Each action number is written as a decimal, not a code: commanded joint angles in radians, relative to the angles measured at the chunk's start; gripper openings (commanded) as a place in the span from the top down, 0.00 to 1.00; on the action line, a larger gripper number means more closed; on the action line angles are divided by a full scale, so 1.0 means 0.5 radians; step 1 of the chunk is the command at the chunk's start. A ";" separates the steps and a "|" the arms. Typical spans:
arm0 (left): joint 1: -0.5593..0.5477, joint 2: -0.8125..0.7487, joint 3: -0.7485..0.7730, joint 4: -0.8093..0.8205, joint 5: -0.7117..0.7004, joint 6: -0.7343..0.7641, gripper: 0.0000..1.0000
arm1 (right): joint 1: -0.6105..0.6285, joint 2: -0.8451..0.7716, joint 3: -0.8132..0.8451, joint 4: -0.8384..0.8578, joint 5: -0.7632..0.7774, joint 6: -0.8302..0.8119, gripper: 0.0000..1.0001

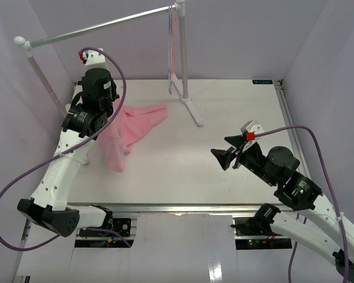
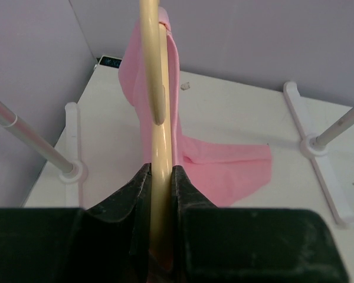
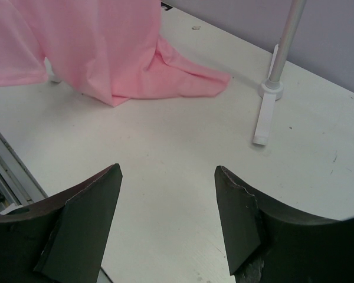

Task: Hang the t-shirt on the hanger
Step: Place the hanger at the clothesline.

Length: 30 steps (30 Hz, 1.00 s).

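Where the jaws of the left gripper (image 2: 161,177) are seen from the left wrist, they are clamped on the pale wooden hanger (image 2: 154,88), whose broad arm is held edge-on and rises out of the grip. Over the far end of that arm the pink t-shirt (image 2: 224,171) is draped; from there the cloth is let down to the bench (image 2: 236,112), where its lower part is spread flat. From above, shirt and hanger are found at the left rear of the bench, close beside the left arm. The jaws of the right gripper (image 3: 167,171) are held wide apart with nothing between them, above bare bench, well apart from the shirt. A white rail stand (image 1: 100,26) is set along the back, and thin hangers (image 1: 173,53) are hung near its right end.
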 commanded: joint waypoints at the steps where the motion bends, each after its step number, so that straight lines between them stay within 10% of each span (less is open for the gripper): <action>1: -0.005 -0.107 -0.001 0.298 -0.174 0.003 1.00 | 0.002 -0.052 -0.006 0.061 -0.019 0.002 0.29; 18: 0.009 -0.063 0.092 0.710 -0.332 0.276 1.00 | 0.002 -0.055 0.013 0.001 -0.005 0.005 0.30; 30: 0.196 0.160 0.308 0.438 0.001 0.093 1.00 | 0.004 -0.036 0.052 0.044 -0.028 0.068 0.31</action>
